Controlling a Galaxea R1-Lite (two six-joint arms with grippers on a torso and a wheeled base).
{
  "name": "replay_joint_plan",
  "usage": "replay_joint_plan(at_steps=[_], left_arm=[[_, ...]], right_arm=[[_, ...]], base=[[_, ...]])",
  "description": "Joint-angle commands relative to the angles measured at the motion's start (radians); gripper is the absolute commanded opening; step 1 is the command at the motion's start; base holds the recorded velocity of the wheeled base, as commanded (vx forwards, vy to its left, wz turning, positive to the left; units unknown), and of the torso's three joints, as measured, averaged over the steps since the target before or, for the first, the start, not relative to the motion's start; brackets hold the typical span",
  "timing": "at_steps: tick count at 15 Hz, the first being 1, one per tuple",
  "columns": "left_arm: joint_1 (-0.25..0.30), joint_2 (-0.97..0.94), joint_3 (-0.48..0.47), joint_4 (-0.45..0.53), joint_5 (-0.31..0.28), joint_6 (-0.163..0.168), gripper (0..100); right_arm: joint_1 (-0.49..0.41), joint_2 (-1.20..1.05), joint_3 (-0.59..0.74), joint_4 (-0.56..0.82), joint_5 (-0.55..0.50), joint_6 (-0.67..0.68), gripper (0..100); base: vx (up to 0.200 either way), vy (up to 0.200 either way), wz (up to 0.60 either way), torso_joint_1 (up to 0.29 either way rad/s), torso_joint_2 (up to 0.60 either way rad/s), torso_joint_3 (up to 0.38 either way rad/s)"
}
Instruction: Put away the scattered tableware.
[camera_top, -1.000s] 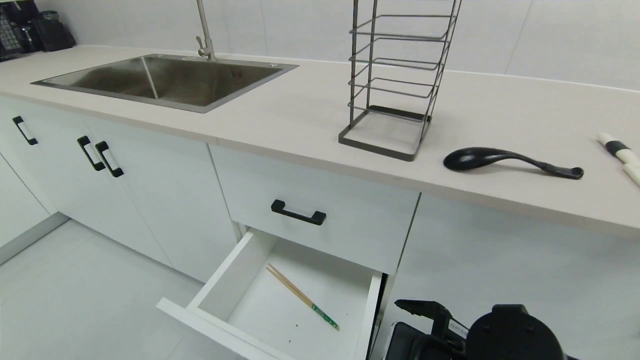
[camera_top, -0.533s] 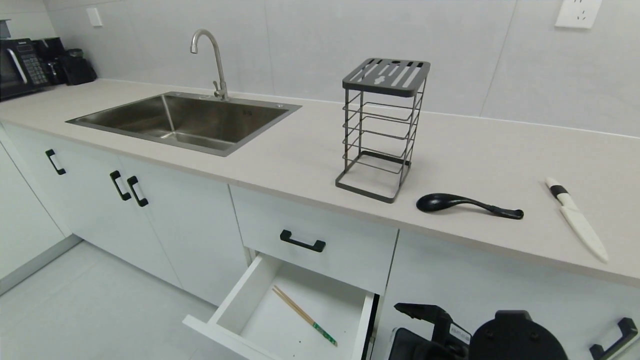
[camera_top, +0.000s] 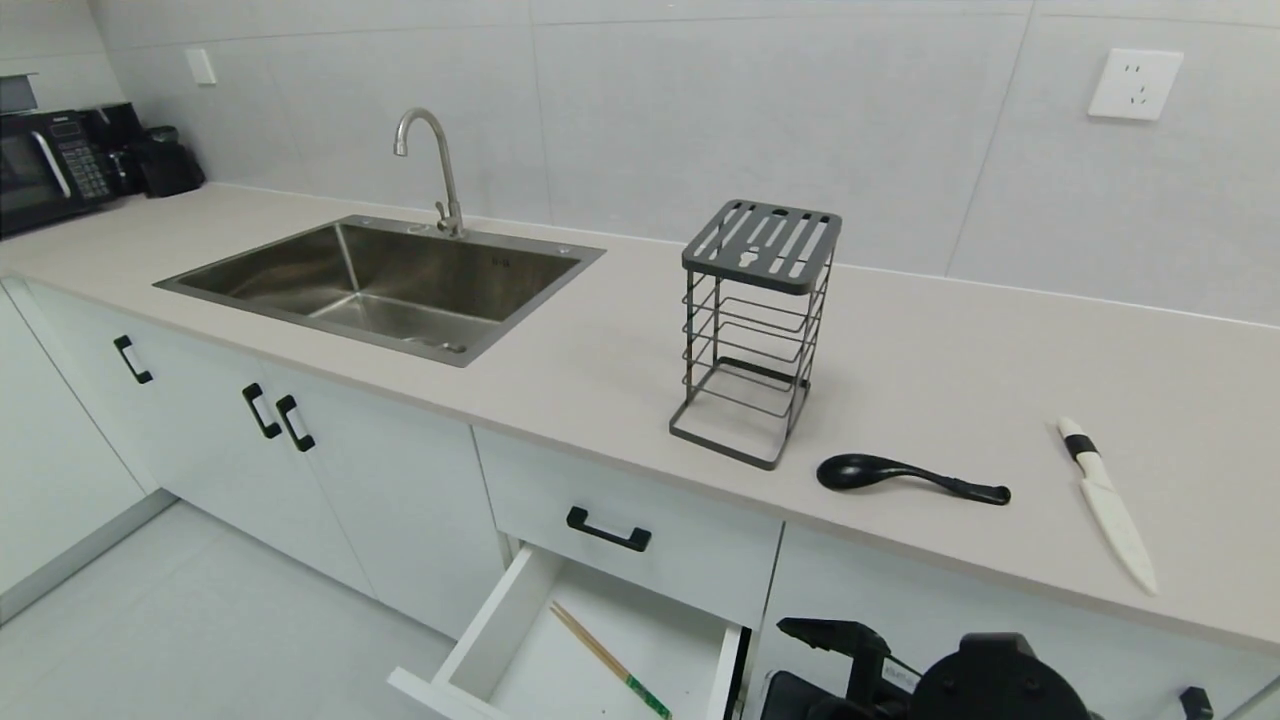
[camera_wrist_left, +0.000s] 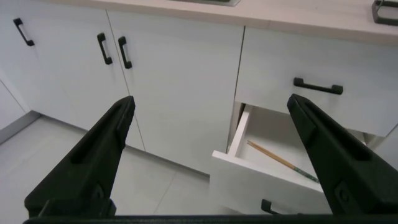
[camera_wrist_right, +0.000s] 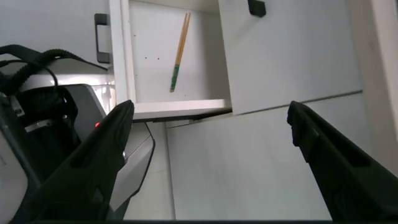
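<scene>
Chopsticks (camera_top: 608, 662) lie in the open drawer (camera_top: 488, 632); spoon (camera_top: 905, 475) and knife (camera_top: 1105, 500) are left on the counter (camera_top: 600, 370). Left gripper (camera_wrist_left: 209, 102) and right gripper (camera_wrist_right: 209, 107) gape wide, empty.

Brushed, satin-finish steel sink (camera_top: 430, 270); matt, smooth beige countertop (camera_top: 600, 370); matt dark metal wire rack (camera_top: 762, 245); glossy black plastic spoon (camera_top: 860, 470); pale wooden chopsticks (camera_top: 600, 655).

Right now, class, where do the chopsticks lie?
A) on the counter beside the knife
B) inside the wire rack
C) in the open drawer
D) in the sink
C: the chopsticks lie flat on the white bottom of the open drawer, which is pulled out under a closed drawer front.
</scene>
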Motion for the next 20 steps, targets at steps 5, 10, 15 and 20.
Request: replay_joint_plan(at_steps=[5,10,15,20], left_arm=[[0.000,0.001,0.000,-0.001,0.000,0.000,100],[0.000,0.001,0.000,-0.001,0.000,0.000,100],[0.000,0.001,0.000,-0.001,0.000,0.000,100],[0.000,0.001,0.000,-0.001,0.000,0.000,100]], right_arm=[[-0.017,0.059,-0.042,-0.001,0.000,-0.001,100],[-0.045,0.117,-0.051,-0.004,0.010,-0.002,100],[-0.111,0.134,-0.025,-0.071,0.076,-0.007,100],[-0.206,0.136,-0.042,-0.114,0.112,-0.027,100]], base=[[0.000,0.000,0.00,0.280,-0.53,-0.246],[0.000,0.000,0.00,0.281,-0.56,-0.266],[0.000,0.000,0.00,0.061,-0.11,-0.054],[0.000,0.000,0.00,0.000,0.00,0.000]])
